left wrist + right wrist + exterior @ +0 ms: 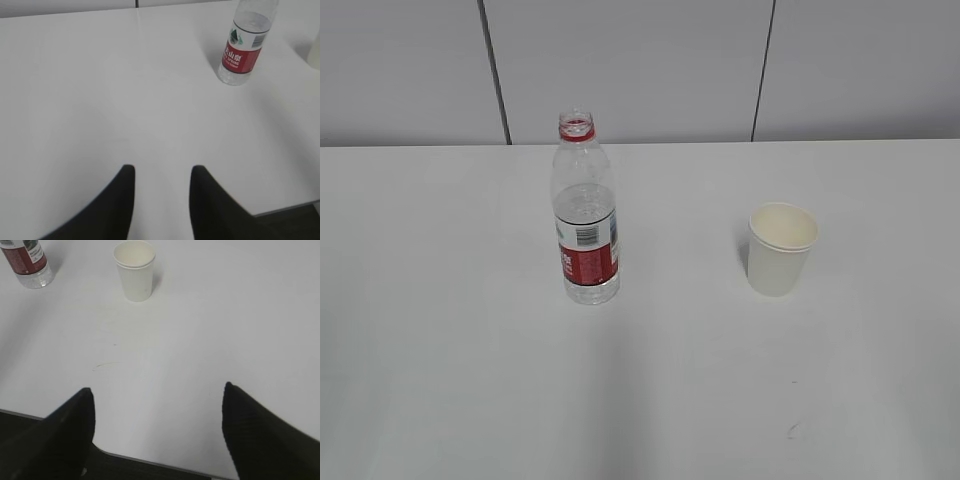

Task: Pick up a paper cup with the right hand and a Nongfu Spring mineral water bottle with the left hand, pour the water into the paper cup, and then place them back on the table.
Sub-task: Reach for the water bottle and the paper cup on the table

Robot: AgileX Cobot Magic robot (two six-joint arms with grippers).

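Observation:
The Nongfu Spring bottle [586, 222] stands upright and uncapped on the white table [440, 330], left of centre. The paper cup [780, 249] stands upright to its right, apart from it. Neither arm shows in the exterior view. In the left wrist view my left gripper [163, 171] is open and empty above the table's near part, with the bottle [244, 49] far ahead to the right. In the right wrist view my right gripper [158, 390] is wide open and empty over the table's front edge, with the cup [134, 270] ahead and the bottle [27, 262] at top left.
A grey panelled wall [640, 70] rises behind the table's far edge. Faint scuff marks [792, 430] lie on the tabletop at front right. The table's front edge [150, 460] shows under the right gripper.

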